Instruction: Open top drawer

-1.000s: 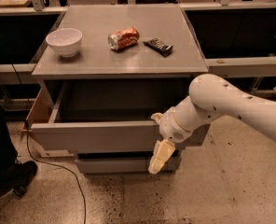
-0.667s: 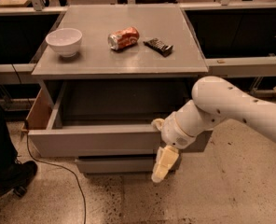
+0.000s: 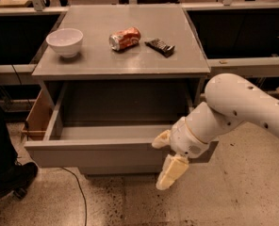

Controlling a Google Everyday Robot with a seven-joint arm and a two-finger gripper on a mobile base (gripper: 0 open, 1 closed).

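Note:
The top drawer (image 3: pixel 97 154) of the grey cabinet stands pulled well out, and its grey box interior (image 3: pixel 111 132) shows nothing in it. My gripper (image 3: pixel 166 157) is at the right part of the drawer's front panel, on the end of the white arm (image 3: pixel 243 109) that reaches in from the right. One cream finger (image 3: pixel 161 140) sits over the panel's top edge on the inside. The other (image 3: pixel 171 173) hangs down the outside face. The gripper is still open, closing on the panel. The lower drawer fronts are mostly hidden under the open drawer.
On the cabinet top (image 3: pixel 97 62) stand a white bowl (image 3: pixel 64 41), a crushed orange can (image 3: pixel 125 38) and a dark snack bar (image 3: pixel 160 46). A dark shoe and leg (image 3: pixel 7 173) stand at the left, a cable (image 3: pixel 80 192) lies on the speckled floor, and benches run behind.
The drawer has come further out toward the camera, with my gripper moving along on its front panel. The things on the cabinet top have not moved.

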